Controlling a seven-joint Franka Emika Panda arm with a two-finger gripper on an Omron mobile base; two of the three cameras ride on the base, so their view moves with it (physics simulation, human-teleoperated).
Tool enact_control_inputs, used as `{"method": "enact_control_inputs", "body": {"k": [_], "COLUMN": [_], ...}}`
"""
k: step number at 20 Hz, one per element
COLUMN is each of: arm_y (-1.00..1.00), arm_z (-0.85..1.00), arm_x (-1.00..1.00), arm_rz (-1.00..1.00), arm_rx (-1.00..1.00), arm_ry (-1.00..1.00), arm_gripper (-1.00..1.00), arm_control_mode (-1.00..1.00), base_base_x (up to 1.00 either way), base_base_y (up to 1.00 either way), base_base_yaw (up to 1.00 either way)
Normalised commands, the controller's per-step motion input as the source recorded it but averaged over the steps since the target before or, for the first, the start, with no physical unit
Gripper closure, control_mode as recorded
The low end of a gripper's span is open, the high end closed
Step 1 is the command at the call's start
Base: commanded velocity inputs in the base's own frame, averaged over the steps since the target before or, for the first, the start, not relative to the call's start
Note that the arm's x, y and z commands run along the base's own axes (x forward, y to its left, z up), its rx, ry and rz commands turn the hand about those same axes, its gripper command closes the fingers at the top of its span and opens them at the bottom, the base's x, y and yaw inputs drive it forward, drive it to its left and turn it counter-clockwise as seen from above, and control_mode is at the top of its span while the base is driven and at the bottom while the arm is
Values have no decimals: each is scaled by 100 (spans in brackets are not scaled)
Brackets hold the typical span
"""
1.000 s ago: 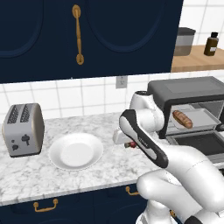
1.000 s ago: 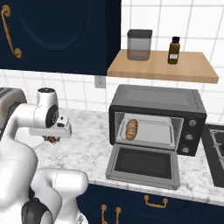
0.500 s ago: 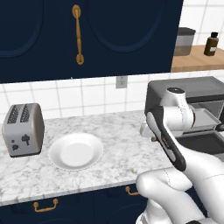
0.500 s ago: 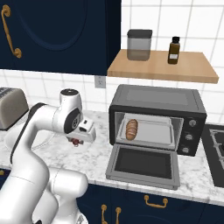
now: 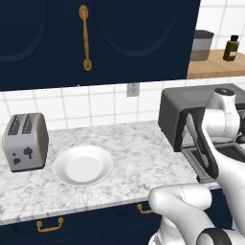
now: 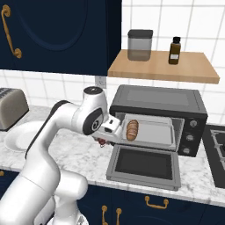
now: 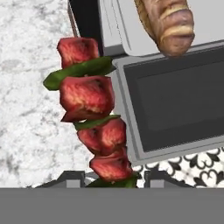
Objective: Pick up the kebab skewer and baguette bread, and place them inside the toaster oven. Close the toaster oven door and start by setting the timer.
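Note:
My gripper (image 6: pixel 108 131) is shut on the kebab skewer (image 7: pixel 94 114), whose red meat chunks and green pepper pieces rise from between the fingertips in the hand view. In the right base view the kebab skewer (image 6: pixel 102 141) hangs just left of the toaster oven (image 6: pixel 158 102), above the counter and beside the left edge of the toaster oven door (image 6: pixel 143 165), which lies dropped open. The baguette bread (image 6: pixel 132 129) lies on the grey tray inside the oven, and the baguette bread (image 7: pixel 168 22) shows beyond the door (image 7: pixel 175 100).
A white plate (image 5: pixel 82 165) and a silver slot toaster (image 5: pixel 25 141) stand on the marble counter to the left. A wooden shelf (image 6: pixel 162 68) with a canister and a dark bottle hangs above the oven. Dark cabinets with brass handles hang over the counter.
My arm has swung right across the counter, carrying the skewer from near the plate to the left front of the open oven. The baguette and door have not moved.

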Motion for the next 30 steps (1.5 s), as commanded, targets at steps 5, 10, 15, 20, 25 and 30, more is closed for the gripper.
{"method": "enact_control_inputs", "body": {"k": [5,10,15,20,25,30], "arm_y": [-100,-100,-62,-5,-10,-25], "arm_z": [16,5,2,0,-26,-24], "arm_x": [0,0,40,47,19,19], "arm_rz": [0,0,0,0,0,0], "arm_rx": [-9,-5,-1,0,0,0], "arm_ry": [-17,-14,-2,0,-1,0], "arm_gripper": [100,100,100,100,100,100], "arm_control_mode": [-100,-100,-100,-100,-100,-100], "base_base_x": [0,0,0,0,0,0], "base_base_y": [0,0,0,0,0,0], "base_base_yaw": [0,0,0,0,0,0]}}
